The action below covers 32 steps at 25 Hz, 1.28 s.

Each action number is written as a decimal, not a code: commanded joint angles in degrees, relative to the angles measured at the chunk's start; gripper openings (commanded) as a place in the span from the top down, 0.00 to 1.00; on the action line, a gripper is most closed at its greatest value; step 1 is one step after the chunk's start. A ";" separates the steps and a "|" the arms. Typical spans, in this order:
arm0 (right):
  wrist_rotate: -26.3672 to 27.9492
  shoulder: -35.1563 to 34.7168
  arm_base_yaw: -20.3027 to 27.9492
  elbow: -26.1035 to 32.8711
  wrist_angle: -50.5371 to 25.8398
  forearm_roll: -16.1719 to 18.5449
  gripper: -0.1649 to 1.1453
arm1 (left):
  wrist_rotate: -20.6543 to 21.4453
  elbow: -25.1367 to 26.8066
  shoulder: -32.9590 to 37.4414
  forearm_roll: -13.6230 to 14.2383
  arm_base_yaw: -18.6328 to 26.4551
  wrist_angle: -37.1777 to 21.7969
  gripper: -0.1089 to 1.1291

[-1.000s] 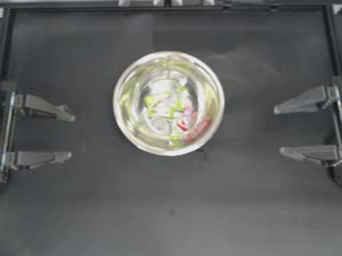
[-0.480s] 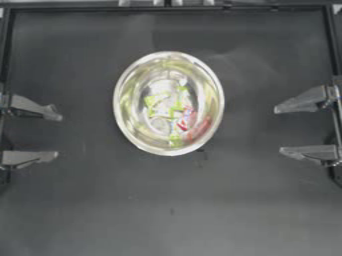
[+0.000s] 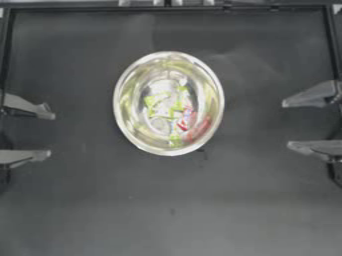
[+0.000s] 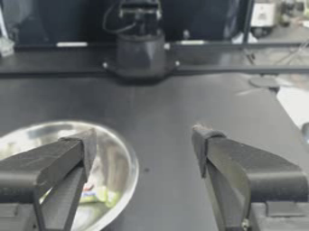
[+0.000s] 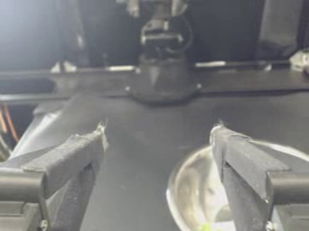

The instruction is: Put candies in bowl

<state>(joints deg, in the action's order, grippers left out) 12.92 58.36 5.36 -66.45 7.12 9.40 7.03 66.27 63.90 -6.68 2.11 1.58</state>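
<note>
Resting in a loose heap inside the bowl (image 3: 168, 103), the candies (image 3: 175, 115) show as yellow-green wrappers with a single red one (image 3: 198, 129) lying toward the bowl's right, near side, their colours doubled in the shiny metal. The silver bowl stands a little behind the middle of the dark table (image 3: 174, 200), well apart from both arms. At the left edge of the table, the left gripper (image 3: 27, 131) waits drawn back, its jaws spread wide and grasping nothing; its wrist view looks past them at the bowl's rim (image 4: 129, 167). At the right edge, the right gripper (image 3: 310, 121) sits likewise parked, jaws released and empty, the bowl visible beyond them (image 5: 187, 189).
</note>
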 commanded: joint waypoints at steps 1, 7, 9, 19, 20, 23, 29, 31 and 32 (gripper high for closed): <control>0.00 1.05 0.00 0.26 0.09 -0.26 0.12 | 0.09 -0.62 0.18 0.00 0.18 -0.09 0.14; -0.09 2.64 0.09 0.00 -0.97 -0.09 0.12 | 0.09 -0.62 1.05 0.00 0.97 -0.09 0.14; -0.09 3.25 0.09 0.00 -1.58 0.00 0.12 | 0.09 -0.62 1.58 0.00 1.23 -0.09 0.14; 0.00 7.82 0.79 -1.67 -2.99 -0.62 0.12 | 0.09 0.62 3.78 0.00 2.02 -0.09 0.14; 0.00 7.91 0.88 -1.76 -2.99 -0.53 0.12 | 0.09 0.79 4.13 0.00 2.11 -0.09 0.14; 0.00 8.00 1.05 -1.76 -3.16 -0.62 0.12 | 0.09 1.58 5.45 -0.09 2.72 -0.09 0.14; 0.00 8.79 1.49 -1.85 -4.39 -0.62 0.12 | 0.00 3.16 8.70 -0.35 3.25 -0.09 0.14; 0.09 9.67 1.67 -2.11 -4.66 -0.62 0.12 | 0.00 3.52 9.49 -0.79 3.25 -0.18 0.14; 0.09 10.02 1.76 -2.20 -4.83 -0.70 0.12 | 0.00 3.69 9.76 -0.79 3.34 -0.26 0.14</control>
<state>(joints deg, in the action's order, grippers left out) 12.92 68.47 6.94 -69.17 2.29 8.96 7.12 70.58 73.92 -7.29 5.27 1.23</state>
